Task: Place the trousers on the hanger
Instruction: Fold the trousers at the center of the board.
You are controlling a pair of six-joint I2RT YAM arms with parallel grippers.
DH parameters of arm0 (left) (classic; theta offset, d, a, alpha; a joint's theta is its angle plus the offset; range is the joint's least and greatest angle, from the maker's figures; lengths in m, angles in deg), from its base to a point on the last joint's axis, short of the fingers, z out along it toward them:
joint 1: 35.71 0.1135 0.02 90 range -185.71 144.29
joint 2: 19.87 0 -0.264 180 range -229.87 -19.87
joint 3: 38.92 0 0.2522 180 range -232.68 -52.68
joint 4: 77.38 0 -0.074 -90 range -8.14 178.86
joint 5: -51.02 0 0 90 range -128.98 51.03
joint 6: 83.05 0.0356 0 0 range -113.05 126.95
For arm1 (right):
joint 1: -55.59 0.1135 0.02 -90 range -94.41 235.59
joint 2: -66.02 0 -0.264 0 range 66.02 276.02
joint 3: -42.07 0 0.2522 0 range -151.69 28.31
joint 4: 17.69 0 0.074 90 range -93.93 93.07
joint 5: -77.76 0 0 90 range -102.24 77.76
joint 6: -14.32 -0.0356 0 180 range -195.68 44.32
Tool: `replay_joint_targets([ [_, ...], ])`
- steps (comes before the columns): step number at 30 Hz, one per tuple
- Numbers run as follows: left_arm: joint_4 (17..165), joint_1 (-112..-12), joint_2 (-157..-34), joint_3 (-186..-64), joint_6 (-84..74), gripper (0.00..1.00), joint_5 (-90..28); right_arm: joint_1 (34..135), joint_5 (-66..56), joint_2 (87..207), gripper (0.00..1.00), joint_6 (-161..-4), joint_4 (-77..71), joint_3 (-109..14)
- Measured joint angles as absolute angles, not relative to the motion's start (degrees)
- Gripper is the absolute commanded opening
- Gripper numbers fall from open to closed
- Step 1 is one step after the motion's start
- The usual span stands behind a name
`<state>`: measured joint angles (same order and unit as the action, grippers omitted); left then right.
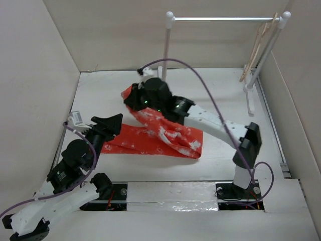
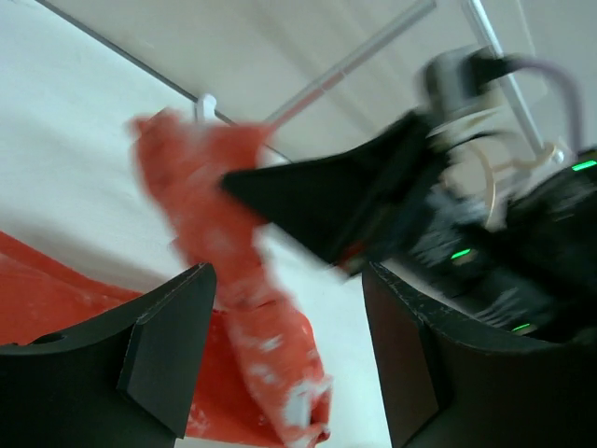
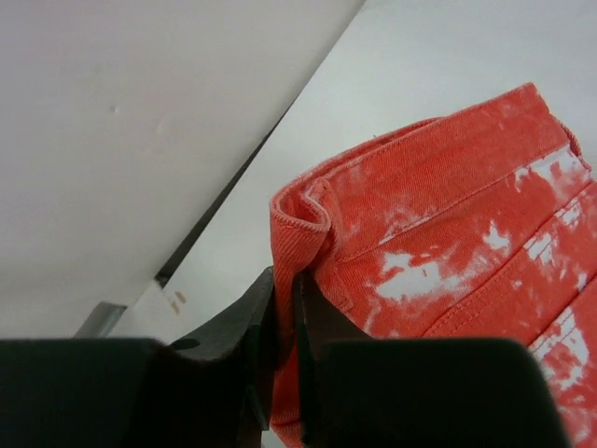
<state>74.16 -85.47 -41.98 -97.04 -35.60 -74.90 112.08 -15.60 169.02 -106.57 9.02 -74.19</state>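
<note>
The red-orange trousers (image 1: 160, 133) with white blotches lie across the middle of the table, one end lifted at the far left. My right gripper (image 1: 134, 95) is shut on that lifted end; in the right wrist view its jaws (image 3: 284, 299) pinch a fold of the trousers (image 3: 448, 252). My left gripper (image 1: 113, 123) is open and empty, just left of the cloth; in the left wrist view (image 2: 289, 355) the trousers (image 2: 252, 317) hang blurred between its fingers. The pale wooden hanger (image 1: 258, 45) hangs at the right end of the rack bar.
A white-posted rack with a metal bar (image 1: 225, 19) stands at the back of the table. White walls (image 1: 30, 75) close in the left, back and right sides. A purple cable (image 1: 200, 80) arcs over the right arm.
</note>
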Motion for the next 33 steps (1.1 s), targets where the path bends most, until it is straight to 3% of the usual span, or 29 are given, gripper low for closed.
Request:
replay_joint_targets([
  [1,73.1,-85.5,-40.2,-97.1,-35.7,0.63,-75.9,113.9,-15.8,172.2,0.49,-106.5,7.9,-75.2],
  [2,72.0,-85.5,-38.7,-97.4,-35.9,0.65,-77.1,115.7,-15.9,175.6,0.58,-106.6,7.0,-76.4],
  [7,66.6,-85.5,-35.6,-98.7,-38.2,0.68,-81.3,121.5,-14.7,188.5,0.81,-106.4,6.2,-80.5],
  [11,64.3,-85.5,-35.0,-98.0,-39.7,0.68,-82.5,121.8,-15.0,182.9,0.79,-106.3,4.4,-66.4],
  [13,65.4,-85.5,-35.2,-96.1,-40.1,0.68,-82.5,120.4,-16.4,174.7,0.61,-106.4,3.9,-56.1],
  [15,67.2,-85.5,-36.2,-93.4,-40.2,0.68,-81.7,118.3,-18.4,163.8,0.33,-107.1,0.9,-44.5],
  [16,68.3,-85.4,-37.4,-92.0,-40.3,0.68,-80.9,117.1,-19.7,157.9,0.00,-107.7,0.0,-39.4],
  [19,73.4,-85.4,-45.1,-88.5,-40.5,0.68,-77.7,112.3,-23.2,140.6,0.00,-110.1,-4.5,-24.6],
  [20,75.5,-85.4,-48.2,-87.4,-40.5,0.68,-76.2,110.7,-24.0,135.5,0.02,-110.9,-4.7,-20.4],
  [21,78.1,-85.4,-52.1,-86.0,-40.4,0.68,-74.5,109.9,-24.6,132.9,0.12,-111.6,-4.8,-18.3],
  [22,80.8,-85.5,-55.9,-84.9,-40.4,0.68,-72.9,107.3,-25.6,127.0,0.41,-112.8,-5.7,-12.9],
  [25,87.0,-87.0,-67.7,-83.2,-40.4,0.68,-70.0,99.5,-25.5,118.6,0.79,-114.6,-5.1,-3.4],
  [27,90.0,-88.9,-73.7,-82.4,-40.4,0.68,-69.1,93.4,-24.6,117.0,0.84,-115.0,-4.2,0.7],
  [30,93.9,-91.3,-77.8,-81.1,-40.4,0.67,-67.8,85.3,-20.9,118.8,0.80,-114.7,-4.4,4.1],
  [33,98.5,-95.3,-78.9,-79.2,-40.3,0.66,-67.8,79.8,-16.0,125.5,0.64,-113.8,-7.7,4.4],
])
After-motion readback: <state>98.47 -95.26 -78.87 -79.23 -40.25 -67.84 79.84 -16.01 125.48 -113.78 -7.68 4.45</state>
